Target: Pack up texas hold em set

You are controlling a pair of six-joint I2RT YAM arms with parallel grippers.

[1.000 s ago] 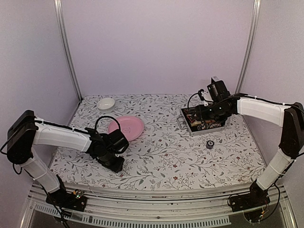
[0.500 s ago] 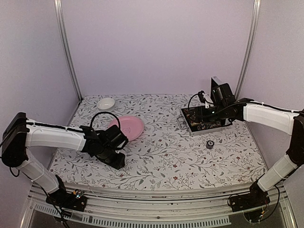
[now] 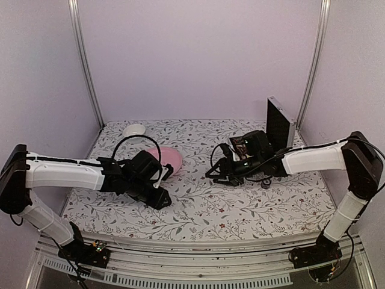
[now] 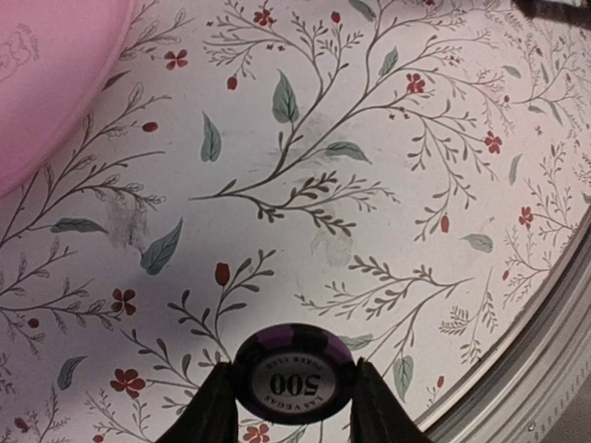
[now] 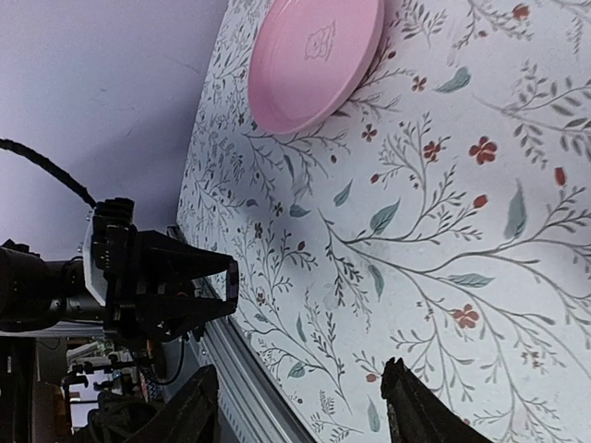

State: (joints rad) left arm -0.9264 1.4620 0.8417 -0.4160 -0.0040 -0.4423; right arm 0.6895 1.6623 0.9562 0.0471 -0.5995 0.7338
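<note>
1. Gripping a purple poker chip (image 4: 294, 371) (marked 500), the left gripper (image 4: 292, 408) is hanging on the pink plate's (image 5: 314, 55) near side.
2. The right gripper (image 5: 300, 411) is hanging open and empty, left of the silver case (image 3: 278, 123).

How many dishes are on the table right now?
2. A pink plate left of centre, partly behind the left arm, and a white bowl near the far left corner. More could be hidden.
</note>
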